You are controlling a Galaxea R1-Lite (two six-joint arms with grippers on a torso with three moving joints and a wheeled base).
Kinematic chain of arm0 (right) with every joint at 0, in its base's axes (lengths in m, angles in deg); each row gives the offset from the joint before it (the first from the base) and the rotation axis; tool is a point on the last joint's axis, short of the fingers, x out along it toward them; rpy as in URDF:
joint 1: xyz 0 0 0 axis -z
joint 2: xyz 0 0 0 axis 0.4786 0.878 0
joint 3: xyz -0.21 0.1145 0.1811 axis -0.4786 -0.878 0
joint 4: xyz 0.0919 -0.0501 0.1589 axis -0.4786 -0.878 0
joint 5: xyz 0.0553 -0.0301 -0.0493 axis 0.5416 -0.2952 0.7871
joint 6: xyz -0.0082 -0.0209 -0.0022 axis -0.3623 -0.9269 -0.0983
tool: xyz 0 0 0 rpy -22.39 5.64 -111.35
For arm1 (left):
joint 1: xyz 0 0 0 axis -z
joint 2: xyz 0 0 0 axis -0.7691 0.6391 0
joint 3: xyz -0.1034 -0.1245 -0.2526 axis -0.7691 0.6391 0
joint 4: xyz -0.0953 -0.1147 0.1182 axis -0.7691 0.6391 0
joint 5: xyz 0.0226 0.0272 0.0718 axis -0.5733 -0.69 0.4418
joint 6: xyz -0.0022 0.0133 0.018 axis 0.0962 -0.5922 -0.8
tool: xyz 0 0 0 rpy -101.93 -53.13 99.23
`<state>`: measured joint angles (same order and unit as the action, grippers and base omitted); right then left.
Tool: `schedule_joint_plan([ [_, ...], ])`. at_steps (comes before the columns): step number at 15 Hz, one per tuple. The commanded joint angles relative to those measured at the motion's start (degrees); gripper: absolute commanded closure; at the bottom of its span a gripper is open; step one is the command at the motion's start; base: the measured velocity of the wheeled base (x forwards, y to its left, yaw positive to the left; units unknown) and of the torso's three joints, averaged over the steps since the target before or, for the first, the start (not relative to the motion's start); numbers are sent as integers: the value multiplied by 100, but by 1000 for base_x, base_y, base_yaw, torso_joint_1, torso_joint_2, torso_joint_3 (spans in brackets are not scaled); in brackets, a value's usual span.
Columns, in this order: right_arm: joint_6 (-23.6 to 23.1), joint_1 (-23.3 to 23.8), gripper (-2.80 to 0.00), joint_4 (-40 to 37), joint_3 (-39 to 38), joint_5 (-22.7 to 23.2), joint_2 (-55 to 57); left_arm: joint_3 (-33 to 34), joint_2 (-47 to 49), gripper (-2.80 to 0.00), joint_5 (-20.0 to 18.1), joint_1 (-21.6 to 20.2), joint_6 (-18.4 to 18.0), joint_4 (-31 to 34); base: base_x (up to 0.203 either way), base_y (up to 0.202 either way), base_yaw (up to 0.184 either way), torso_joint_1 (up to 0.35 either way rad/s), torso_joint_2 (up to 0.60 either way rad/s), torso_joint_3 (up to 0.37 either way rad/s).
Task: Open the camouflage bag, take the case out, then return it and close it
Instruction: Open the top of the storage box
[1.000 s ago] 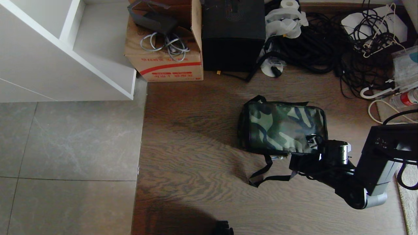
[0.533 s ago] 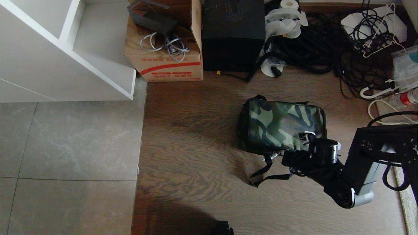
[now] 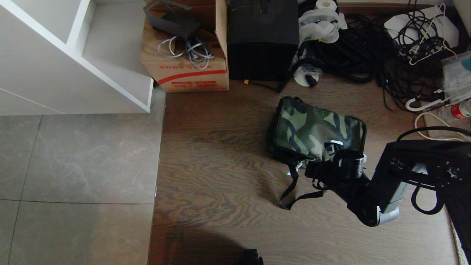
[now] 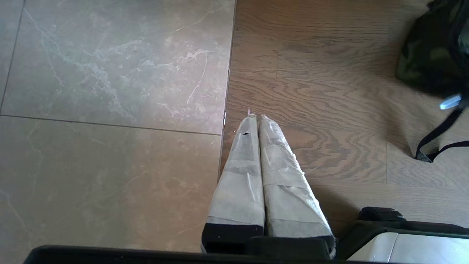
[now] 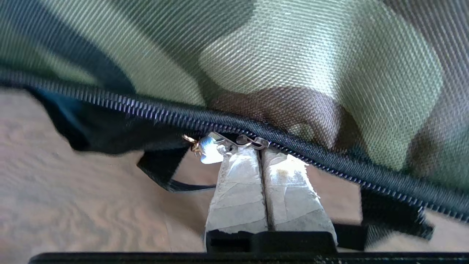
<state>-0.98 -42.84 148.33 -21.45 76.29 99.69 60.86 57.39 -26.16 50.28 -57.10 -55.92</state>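
At near edge of camouflage bag [image 3: 316,134], right end effector [image 5: 262,150] pressed together, pinching zipper pull [image 5: 234,142]. Step in hand, judged: unzipping, bag not yet open. Next move calls for steady drag along zipper track [image 5: 146,110] without slipping off. Bag lies on wood floor [image 3: 220,165], tilted, strap [image 3: 292,191] trailing; case unseen. Left end effector [image 4: 256,119] shut, parked.

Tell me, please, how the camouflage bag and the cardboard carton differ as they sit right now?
The bag is soft green-brown-black fabric; the carton is stiff brown card with red print. The bag is zipped shut, while the carton stands open, cables showing. The right gripper is shut at the bag's zip; nothing touches the carton. Both sit on the wood floor.
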Motion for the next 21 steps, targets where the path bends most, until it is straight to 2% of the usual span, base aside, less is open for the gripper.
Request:
schedule_joint_plan([
  [1,-21,-88,0,36,230,-109,-42,53,-2,0,5,-7,3,-2,0,0,0,0,0,0],
  [3,-18,-161,0,74,407,-121,-32,53,-1,0,5,-7,3,-2,0,0,0,0,0,0],
  [5,21,-243,0,70,537,-430,-24,53,6,0,5,-7,3,-2,0,0,0,0,0,0],
  [10,75,-227,0,54,-138,-370,-325,53,3,0,5,0,3,-2,0,0,0,0,0,0],
  [15,84,-183,0,-245,-1846,905,-1353,53,-2,0,5,0,3,-2,0,0,0,0,0,0],
  [21,76,494,0,-1165,-2683,2286,-2867,53,-2,0,5,0,3,-2,0,0,0,0,0,0],
])
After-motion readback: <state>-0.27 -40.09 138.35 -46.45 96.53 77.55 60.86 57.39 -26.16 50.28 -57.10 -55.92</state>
